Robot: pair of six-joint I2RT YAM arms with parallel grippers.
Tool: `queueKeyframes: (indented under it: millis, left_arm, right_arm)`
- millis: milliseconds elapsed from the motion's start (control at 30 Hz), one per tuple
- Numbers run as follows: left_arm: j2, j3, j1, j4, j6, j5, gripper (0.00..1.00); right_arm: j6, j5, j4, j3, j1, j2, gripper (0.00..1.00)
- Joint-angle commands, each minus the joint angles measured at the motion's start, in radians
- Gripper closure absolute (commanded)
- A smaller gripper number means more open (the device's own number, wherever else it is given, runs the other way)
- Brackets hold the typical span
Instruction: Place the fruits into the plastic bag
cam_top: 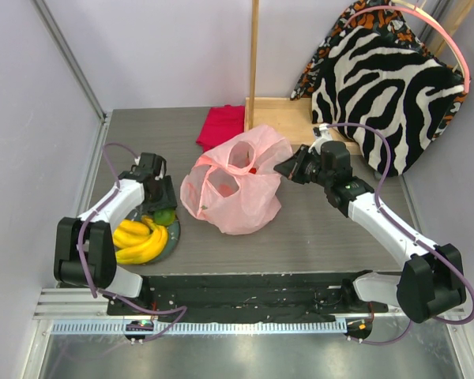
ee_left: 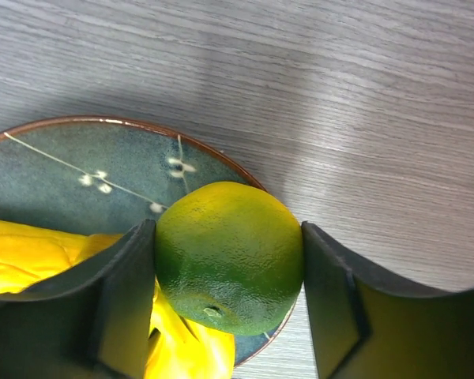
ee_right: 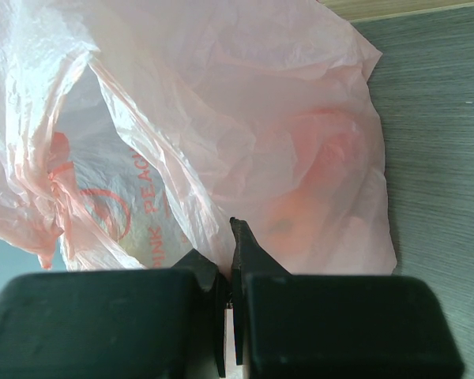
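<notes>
green fruit [ee_left: 229,264] | between left end effector [ee_left: 227,237] fingers [ee_left: 114,308] | touching both

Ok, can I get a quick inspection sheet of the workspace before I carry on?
Surface: grey wood-grain table.
Job's things: green fruit and bananas on plate; red fruit and orange fruit show through plastic bag.
Clutter: magenta cloth behind the bag.
Grippers: left gripper fingers against both sides of green fruit; right gripper shut on bag edge.
Cables: purple cables loop along both arms; no snag seen.
Surroundings: zebra-print cushion, wooden board, pale walls.
</notes>
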Motion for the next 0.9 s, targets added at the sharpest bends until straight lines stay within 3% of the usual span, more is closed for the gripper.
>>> queueKeyframes:
  millis: [0, 133, 300, 567, 633, 733, 867]
  left_arm:
    - [-0.011, 0.035, -0.003, 0.0, 0.007, -0.006, 0.46]
    - [-0.032, 0.035, -0.003, 0.003, 0.008, -0.009, 0.56]
    - [-0.077, 0.043, -0.003, 0.026, 0.017, 0.023, 0.58]
    - [-0.27, 0.068, -0.003, 0.117, 0.051, 0.161, 0.62]
    - [-0.308, 0.066, -0.006, 0.158, 0.045, 0.191, 0.66]
    - [-0.388, 0.066, -0.056, 0.23, 0.043, 0.236, 0.68]
    - [-0.445, 0.107, -0.22, 0.267, 0.088, 0.205, 0.66]
  right_arm:
    - [0.011, -0.014, 0.051, -0.001, -0.009, -0.032, 0.99]
    - [0.012, -0.012, 0.051, -0.002, -0.007, -0.03, 0.99]
    - [0.014, -0.015, 0.051, -0.003, -0.009, -0.03, 0.99]
    - [0.014, -0.026, 0.058, -0.003, -0.01, -0.03, 0.99]
    - [0.009, -0.023, 0.058, -0.003, -0.007, -0.036, 0.99]
    - [0.001, -0.021, 0.052, 0.002, -0.007, -0.041, 0.99]
    - [-0.003, -0.015, 0.042, 0.008, -0.009, -0.044, 0.99]
